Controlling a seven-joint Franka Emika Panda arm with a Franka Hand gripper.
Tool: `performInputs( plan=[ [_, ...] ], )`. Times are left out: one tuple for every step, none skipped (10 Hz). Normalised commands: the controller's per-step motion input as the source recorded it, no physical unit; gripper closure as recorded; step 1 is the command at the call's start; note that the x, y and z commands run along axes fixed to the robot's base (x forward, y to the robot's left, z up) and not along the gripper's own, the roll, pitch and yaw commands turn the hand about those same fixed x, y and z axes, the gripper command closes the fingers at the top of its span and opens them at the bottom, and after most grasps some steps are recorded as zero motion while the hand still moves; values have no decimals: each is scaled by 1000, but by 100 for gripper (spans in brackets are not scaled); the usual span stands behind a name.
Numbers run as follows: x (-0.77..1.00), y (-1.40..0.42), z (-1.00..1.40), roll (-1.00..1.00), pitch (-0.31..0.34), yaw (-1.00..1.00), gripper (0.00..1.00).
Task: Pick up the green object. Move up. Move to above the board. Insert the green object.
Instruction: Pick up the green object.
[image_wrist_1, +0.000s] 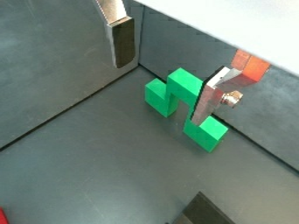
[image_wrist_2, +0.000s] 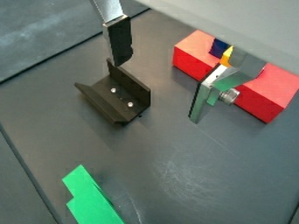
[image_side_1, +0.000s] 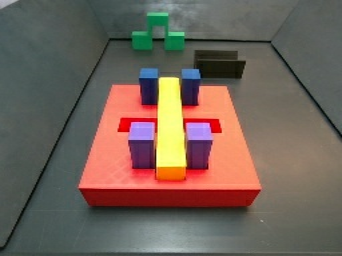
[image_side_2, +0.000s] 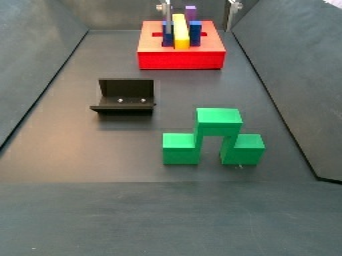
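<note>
The green object is a bright green bridge-shaped piece lying on the dark floor. It also shows in both side views and at the edge of a wrist view. The gripper is open and empty, its silver fingers wide apart and well above the floor. In a wrist view the green piece lies below it, near one finger. The board is a red slab bearing blue and purple blocks and a long yellow bar. It also shows in other views.
The fixture is a dark L-shaped bracket standing on the floor between the green piece and the board. Grey walls enclose the floor on its sides.
</note>
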Motion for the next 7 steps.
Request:
performInputs(
  plan=[
    [0, 0, 0, -36, -26, 0, 0],
    [69, 306, -6, 0, 0, 0, 0],
    [60, 934, 0, -117, 0, 17, 0],
    [160, 880, 0, -90, 0, 49, 0],
    [306, 574, 0, -27, 0, 106, 0],
    [323, 486, 0, 0, 0, 60, 0],
    [306, 531, 0, 0, 0, 14, 0]
  ],
)
